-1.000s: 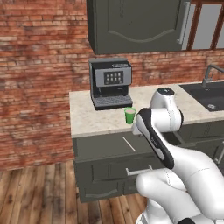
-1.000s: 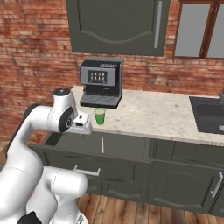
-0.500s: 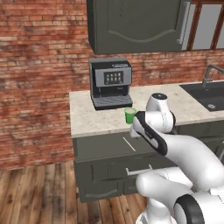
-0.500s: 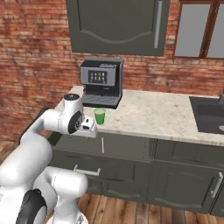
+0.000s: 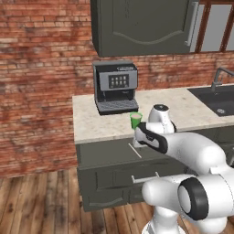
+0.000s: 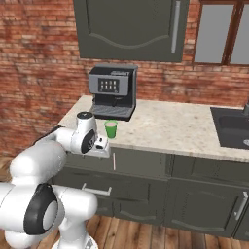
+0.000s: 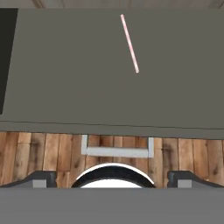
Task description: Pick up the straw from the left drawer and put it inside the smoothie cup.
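Straw (image 7: 129,43) lying flat and slanted in the open left drawer (image 7: 65,78), touching nothing else, well ahead of the gripper (image 7: 112,177) in the hand view. Gripper hanging above the drawer's front part, fingers (image 7: 41,178) spread wide, holding nothing. Smoothie cup (image 5: 135,119) upright on the counter (image 5: 91,123), near its front edge, in front of the coffee machine (image 5: 115,87), behind the hand.

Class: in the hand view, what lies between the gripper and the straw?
Bare drawer floor, the drawer's front edge and handle, and the wooden floor below lie between the gripper and the straw, as the hand view shows.
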Controlling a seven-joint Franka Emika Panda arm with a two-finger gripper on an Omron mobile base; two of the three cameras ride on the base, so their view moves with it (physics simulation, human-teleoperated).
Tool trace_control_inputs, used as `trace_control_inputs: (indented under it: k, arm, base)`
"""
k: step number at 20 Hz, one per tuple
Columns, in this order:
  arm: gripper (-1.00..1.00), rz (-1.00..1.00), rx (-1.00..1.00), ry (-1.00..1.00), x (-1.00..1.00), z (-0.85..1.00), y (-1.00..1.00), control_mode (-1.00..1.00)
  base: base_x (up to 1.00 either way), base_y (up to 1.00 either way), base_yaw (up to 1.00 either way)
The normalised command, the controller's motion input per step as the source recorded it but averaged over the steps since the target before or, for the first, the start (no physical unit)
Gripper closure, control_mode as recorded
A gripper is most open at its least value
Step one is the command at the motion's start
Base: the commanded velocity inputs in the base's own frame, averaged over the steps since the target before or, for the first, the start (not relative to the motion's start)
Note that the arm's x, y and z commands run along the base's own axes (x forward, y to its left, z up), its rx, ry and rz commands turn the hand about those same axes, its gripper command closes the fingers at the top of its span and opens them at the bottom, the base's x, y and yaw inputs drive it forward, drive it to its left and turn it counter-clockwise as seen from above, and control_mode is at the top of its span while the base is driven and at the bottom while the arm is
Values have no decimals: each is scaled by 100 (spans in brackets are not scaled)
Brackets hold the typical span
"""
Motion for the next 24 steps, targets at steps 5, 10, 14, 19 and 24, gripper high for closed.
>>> trace_control_inputs:
  k: [5,10,14,19,24]
  arm:
    - [-100,0,0,0,13,-44,-2,-100]
    - [-100,0,0,0,19,-23,-1,-100]
    - [-100,0,0,0,24,-26,-5,-100]
    - [-100,0,0,0,18,-29,-3,-100]
    - [-100,0,0,0,20,-26,-4,-100]
  base:
    - [0,0,0]
    - [0,0,0]
    - [0,0,0]
    - [0,0,0]
    - [0,0,0]
